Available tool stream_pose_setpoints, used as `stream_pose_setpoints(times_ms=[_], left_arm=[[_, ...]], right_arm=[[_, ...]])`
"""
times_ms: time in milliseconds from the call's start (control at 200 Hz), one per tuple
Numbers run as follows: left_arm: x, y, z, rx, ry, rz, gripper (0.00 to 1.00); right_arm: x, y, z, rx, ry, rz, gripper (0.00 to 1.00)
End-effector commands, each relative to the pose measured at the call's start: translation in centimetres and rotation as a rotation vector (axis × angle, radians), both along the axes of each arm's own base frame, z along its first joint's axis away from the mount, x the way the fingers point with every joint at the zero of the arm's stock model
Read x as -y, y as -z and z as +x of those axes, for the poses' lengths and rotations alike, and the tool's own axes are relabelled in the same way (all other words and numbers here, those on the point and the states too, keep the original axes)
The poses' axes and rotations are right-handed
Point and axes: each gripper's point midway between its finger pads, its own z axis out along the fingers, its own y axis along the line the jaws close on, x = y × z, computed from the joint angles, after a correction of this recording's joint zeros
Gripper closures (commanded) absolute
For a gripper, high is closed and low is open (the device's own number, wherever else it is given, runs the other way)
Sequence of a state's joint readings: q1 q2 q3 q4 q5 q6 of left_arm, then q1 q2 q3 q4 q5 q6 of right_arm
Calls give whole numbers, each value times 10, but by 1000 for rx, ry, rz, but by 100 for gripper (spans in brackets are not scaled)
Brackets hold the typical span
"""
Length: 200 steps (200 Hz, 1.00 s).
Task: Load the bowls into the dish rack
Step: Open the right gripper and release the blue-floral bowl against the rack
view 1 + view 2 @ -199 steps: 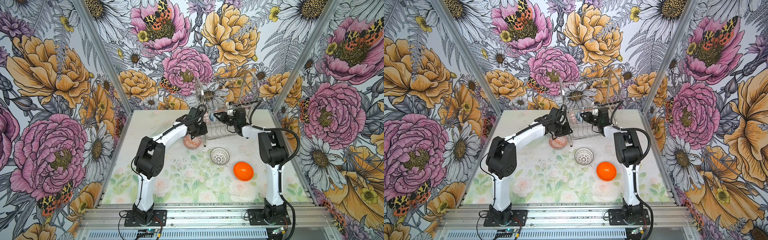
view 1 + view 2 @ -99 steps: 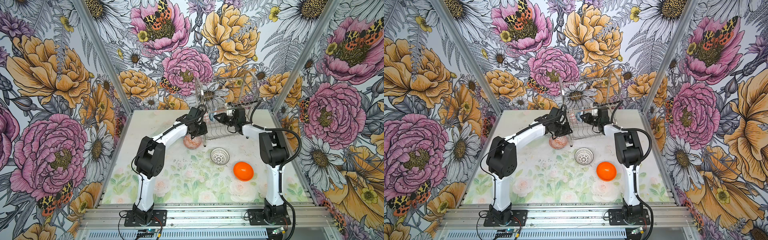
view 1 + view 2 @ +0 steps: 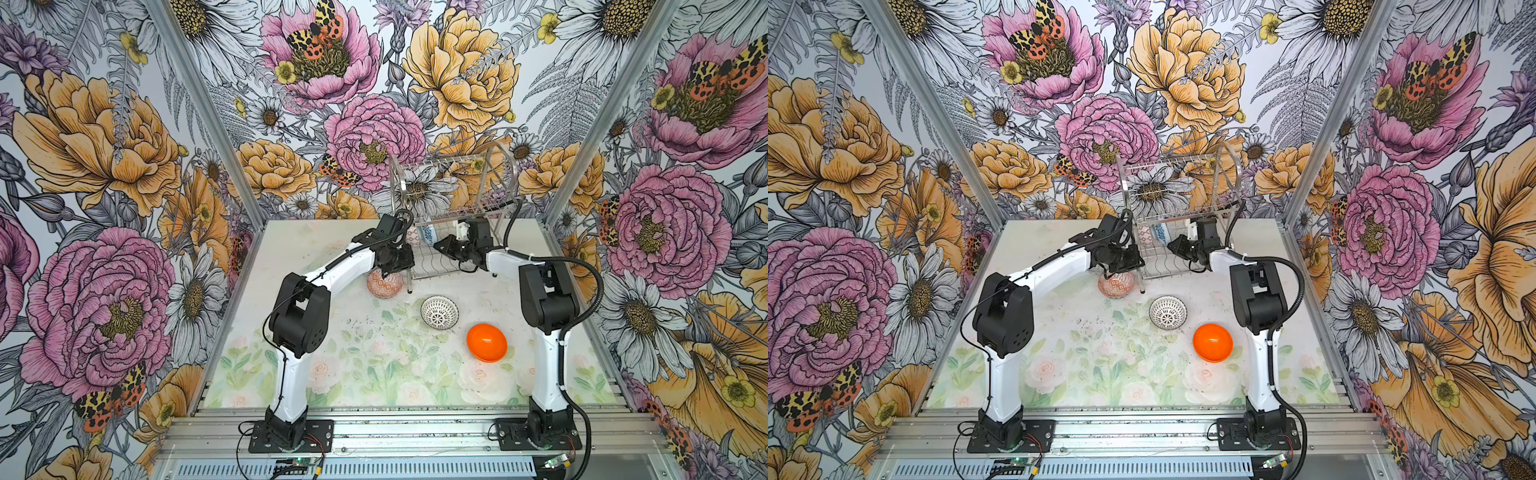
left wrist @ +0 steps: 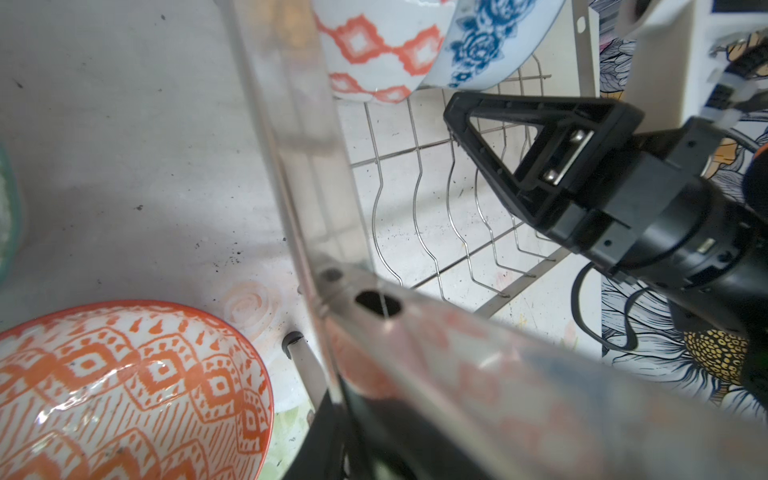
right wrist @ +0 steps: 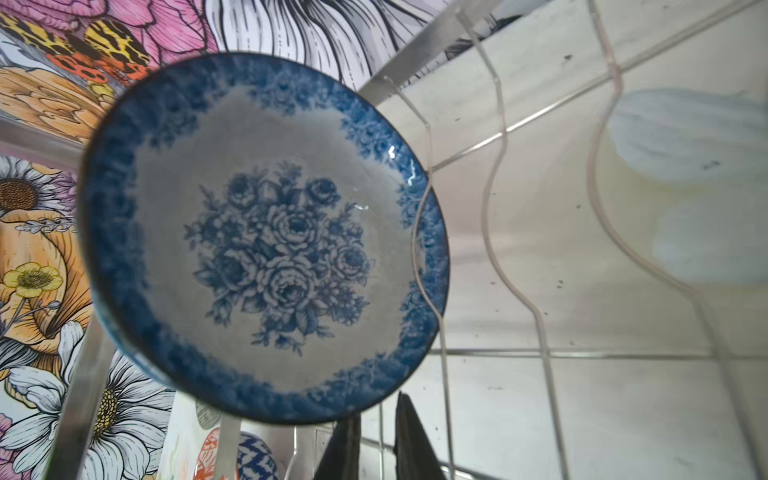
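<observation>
Bowls, by location.
- racked orange-white bowl point(image 4: 370, 50) and blue rose bowl point(image 5: 266, 237): both are standing on edge in the lower tier of the dish rack point(image 3: 465, 210), at its left end. They are leaning together, and the blue one's hollow is facing the right wrist camera.
- table orange-white bowl point(image 3: 384, 284): this one is sitting mouth-up on the table point(image 3: 332, 345), just beside the rack's near-left leg.
- lattice bowl point(image 3: 439, 312) and plain orange bowl point(image 3: 486, 343): these are sitting on the table nearer the arm bases, apart from each other and from the rack.

Arms.
- left arm: the elbow is folding high and the white forearm is stretching toward the rack's near-left corner. The wrist is turning downward, so the left gripper point(image 3: 392, 270) is hanging over the table orange-white bowl, close against the rack's upright tube. In the left wrist view only dark finger stubs are showing behind that blurred tube. How far apart they are standing, and whether they are holding anything, cannot be told.
- right arm: the lower link is rising straight from the base and the elbow is bending. The forearm is reaching leftward under the upper shelf into the lower tier. The right gripper point(image 3: 437, 245) is lying roughly level and pointing at the blue rose bowl, with its tips close to it; contact cannot be told. Its fingers point(image 5: 415, 440) are standing only slightly apart, with nothing between them.
</observation>
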<state>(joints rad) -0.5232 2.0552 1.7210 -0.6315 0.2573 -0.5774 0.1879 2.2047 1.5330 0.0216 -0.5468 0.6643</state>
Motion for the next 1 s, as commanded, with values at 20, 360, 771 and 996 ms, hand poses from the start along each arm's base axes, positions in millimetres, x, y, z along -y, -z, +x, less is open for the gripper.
stream_pose_setpoints(times_ms=[20,360,771,996], left_arm=[[-29,59,-26,-225,-95,116,83],[-29,58,-25,-224,-97,115,83],[-33,54,-25,-211,-110,125,83],[-38,56,-25,-213,-120,130,83]], right_arm=[[-8,32,-16,-103,-6,-25,82],[-10,24,-16,-99,-10,-8,82],[-13,-1,-27,-71,-2,42,81],[-18,-14,-42,-60,4,61,79]])
